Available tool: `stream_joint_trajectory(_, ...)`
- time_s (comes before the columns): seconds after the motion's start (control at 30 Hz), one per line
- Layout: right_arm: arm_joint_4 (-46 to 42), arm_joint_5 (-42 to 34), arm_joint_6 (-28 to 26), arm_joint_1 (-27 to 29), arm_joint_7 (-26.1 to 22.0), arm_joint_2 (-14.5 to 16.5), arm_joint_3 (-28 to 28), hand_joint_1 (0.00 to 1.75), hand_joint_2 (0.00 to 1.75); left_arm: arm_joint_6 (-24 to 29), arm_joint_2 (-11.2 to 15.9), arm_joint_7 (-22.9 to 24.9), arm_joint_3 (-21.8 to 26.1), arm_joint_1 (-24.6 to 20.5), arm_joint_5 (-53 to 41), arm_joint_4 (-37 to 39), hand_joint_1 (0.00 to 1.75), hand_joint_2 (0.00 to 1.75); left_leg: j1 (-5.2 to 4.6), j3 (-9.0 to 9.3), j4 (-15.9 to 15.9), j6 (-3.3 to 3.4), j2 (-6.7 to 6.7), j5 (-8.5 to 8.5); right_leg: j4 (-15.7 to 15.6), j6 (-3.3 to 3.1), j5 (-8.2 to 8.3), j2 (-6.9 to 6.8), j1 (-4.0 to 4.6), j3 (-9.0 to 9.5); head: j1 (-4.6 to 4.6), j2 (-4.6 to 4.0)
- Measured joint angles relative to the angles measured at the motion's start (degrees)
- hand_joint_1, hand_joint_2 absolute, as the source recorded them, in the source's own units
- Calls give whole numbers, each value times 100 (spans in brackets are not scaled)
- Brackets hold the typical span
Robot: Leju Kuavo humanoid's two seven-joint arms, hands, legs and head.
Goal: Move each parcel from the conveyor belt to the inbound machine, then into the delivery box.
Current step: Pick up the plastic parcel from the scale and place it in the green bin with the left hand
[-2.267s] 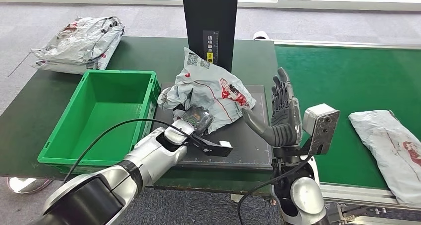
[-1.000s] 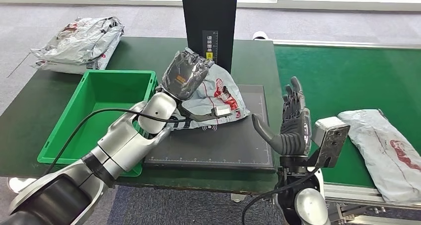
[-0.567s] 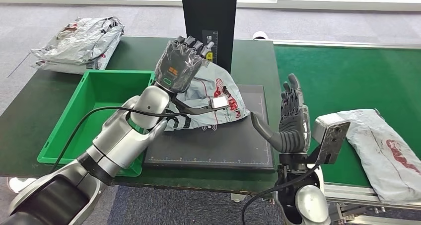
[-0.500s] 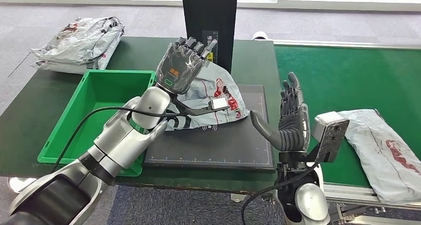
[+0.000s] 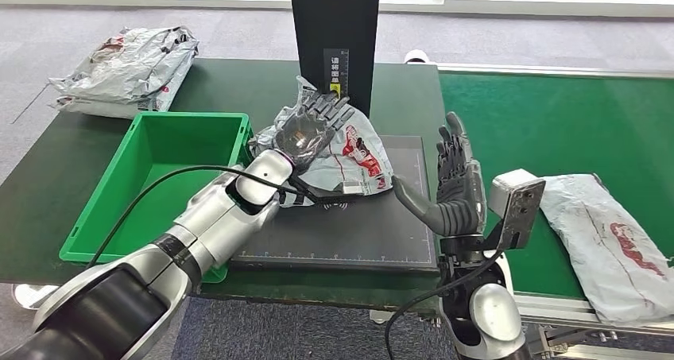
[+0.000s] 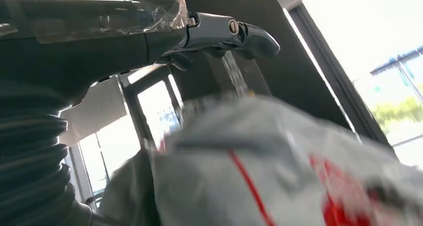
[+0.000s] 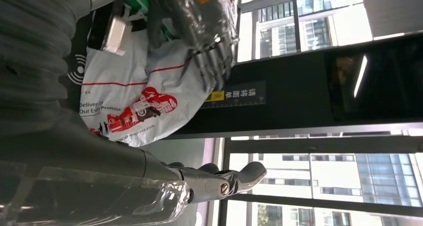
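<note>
We see the left robot hand (image 5: 311, 127) with fingers spread, moving above the grey parcel (image 5: 350, 149) lying on the inbound machine (image 5: 358, 229). The right robot hand (image 5: 453, 181) stands open, upright just beside the machine.

Crumpled grey plastic mailer parcel with red print (image 5: 350, 149) lies bunched at the far-left corner of the black flat scanner pad with upright black column (image 5: 373, 225), against the column's foot. Second grey plastic mailer parcel with red marking (image 5: 608, 245) lies flat on the green conveyor belt (image 5: 548, 125), near its front edge. Green plastic delivery crate (image 5: 155, 177) sits upright, touching the pad's left edge.
</note>
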Motion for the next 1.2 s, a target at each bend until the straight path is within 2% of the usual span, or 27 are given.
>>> stream_joint_trajectory(0.13,78,-48,163,-34,4,0,0,0,175,-510,-90,-97,-213,-1,5,521,0,175,0,-1,-1,0,0,0,0,0,0,0,1,-1,0,0)
stream_joint_trajectory(0.17,102,-56,198,-48,4,0,0,0,175,-640,-107,-117,-263,-1,6,636,10,175,0,-1,-1,0,0,0,0,0,0,0,2,0,0,0)
stream_joint_trajectory(0.27,165,-89,290,-84,3,0,0,0,175,-1045,-140,-190,-396,-1,5,907,140,175,0,0,-1,0,-1,0,0,0,0,-1,1,0,0,0)
stream_joint_trajectory(0.3,180,-99,321,-89,3,0,0,0,175,-1184,-146,-211,-443,-1,1,983,175,175,0,-1,-1,0,-1,0,0,0,0,-1,1,0,0,1)
stream_joint_trajectory(0.43,216,-132,412,-89,0,-5,0,0,175,-1475,-150,-251,-606,6,-15,1219,175,175,0,-1,-1,0,-1,0,0,0,0,-1,1,0,0,1)
stream_joint_trajectory(0.7,239,-188,502,-87,-3,-11,0,0,175,-1630,-124,-254,-772,4,-61,1413,175,175,0,3,-1,0,1,0,0,0,0,0,2,3,0,0)
stream_joint_trajectory(0.87,242,-202,505,-86,-2,-13,0,0,175,-1636,-110,-235,-839,4,-97,1474,175,175,1,4,-2,-5,1,3,1,-1,0,0,4,3,0,1)
stream_joint_trajectory(1.2,242,-179,495,-42,7,-13,0,0,175,-1307,-72,172,-993,15,-252,1491,175,175,0,3,-1,-5,0,3,1,-1,0,0,3,3,0,0)
